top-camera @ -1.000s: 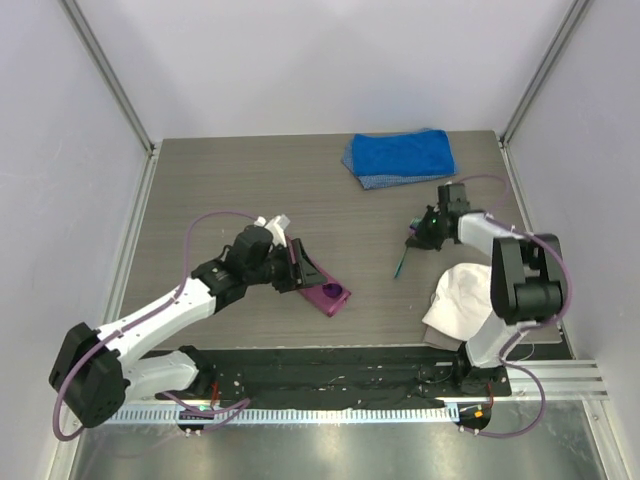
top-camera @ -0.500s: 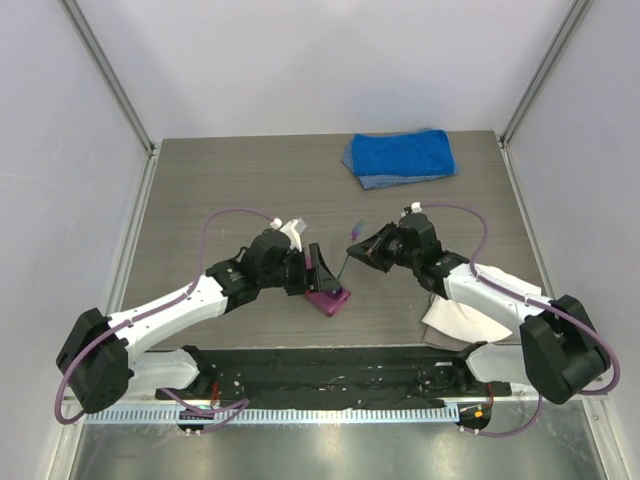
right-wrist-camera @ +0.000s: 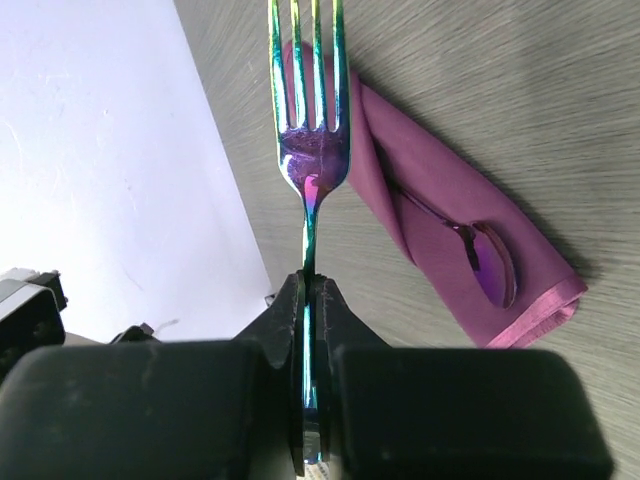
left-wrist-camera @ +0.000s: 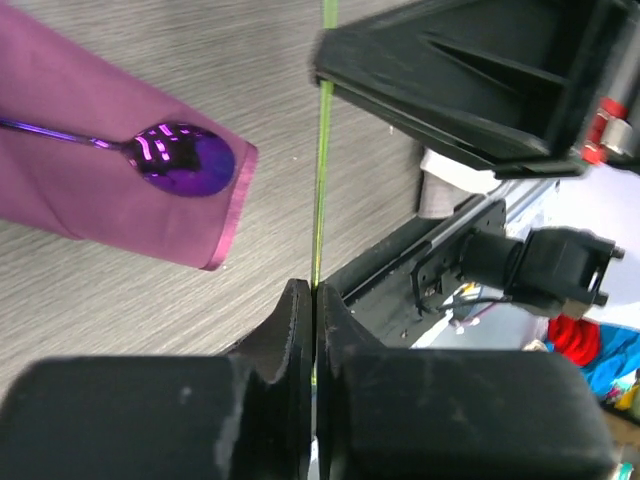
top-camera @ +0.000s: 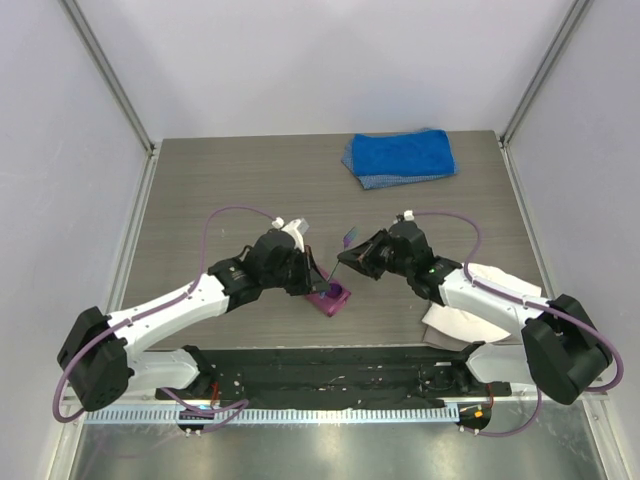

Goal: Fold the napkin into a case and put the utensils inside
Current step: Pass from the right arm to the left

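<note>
The napkin [top-camera: 330, 299] lies folded as a narrow magenta case [left-wrist-camera: 90, 170] [right-wrist-camera: 440, 200] on the table's near middle. The purple spoon [left-wrist-camera: 185, 160] [right-wrist-camera: 490, 260] rests on it, its bowl near the hemmed end. Above the case, my right gripper [top-camera: 354, 262] [right-wrist-camera: 308, 278] is shut on the handle of the iridescent fork [right-wrist-camera: 310, 150] [top-camera: 347, 238], tines pointing away from it. My left gripper [top-camera: 321, 275] [left-wrist-camera: 315, 290] is shut too, on the thin edge of the same fork [left-wrist-camera: 322, 180], which runs up past the right gripper's black body.
A thick blue towel [top-camera: 400, 158] lies at the back right. A white cloth [top-camera: 470, 305] sits under the right arm near the front right. A black mat [top-camera: 330, 370] covers the near edge between the arm bases.
My right arm has swung in from the right with the fork to above the case. My left gripper opened wide, shifted toward it, then shut on the fork.
</note>
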Available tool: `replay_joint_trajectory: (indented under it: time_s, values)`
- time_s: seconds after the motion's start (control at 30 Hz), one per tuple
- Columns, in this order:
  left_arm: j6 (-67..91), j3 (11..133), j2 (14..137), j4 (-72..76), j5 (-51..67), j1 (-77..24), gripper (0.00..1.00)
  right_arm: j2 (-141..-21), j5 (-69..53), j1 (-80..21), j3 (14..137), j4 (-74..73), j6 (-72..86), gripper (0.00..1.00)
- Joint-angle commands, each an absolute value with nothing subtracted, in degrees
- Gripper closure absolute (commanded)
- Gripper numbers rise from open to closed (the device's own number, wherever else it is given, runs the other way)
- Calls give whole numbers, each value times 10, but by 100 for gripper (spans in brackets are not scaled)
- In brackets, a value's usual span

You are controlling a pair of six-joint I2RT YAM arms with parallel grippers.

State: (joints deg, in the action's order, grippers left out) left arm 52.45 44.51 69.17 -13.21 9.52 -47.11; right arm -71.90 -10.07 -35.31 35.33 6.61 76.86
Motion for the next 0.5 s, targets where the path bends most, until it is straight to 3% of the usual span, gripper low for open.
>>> replay_joint_trajectory:
  time_s: [0.0,0.07,0.1,0.13,0.23,0.47]
  values:
    - [492,475,668,-195,73,-468,100,-716,-162,-356,386,117,724,81]
    - [468,483,657,-219,97,-461,100,-744,-194,-355,469,27,572,57]
    - [457,488,646,-254,109,-453,100,-754,-199,-356,505,-35,513,54]
    - [445,491,642,-274,122,-448,100,-761,-193,-359,534,-133,387,52]
    - [403,493,611,-339,147,-440,100,-754,-190,-359,580,-206,217,45]
    - [345,513,546,-457,227,-431,100,-764,-255,-359,644,-314,20,41]
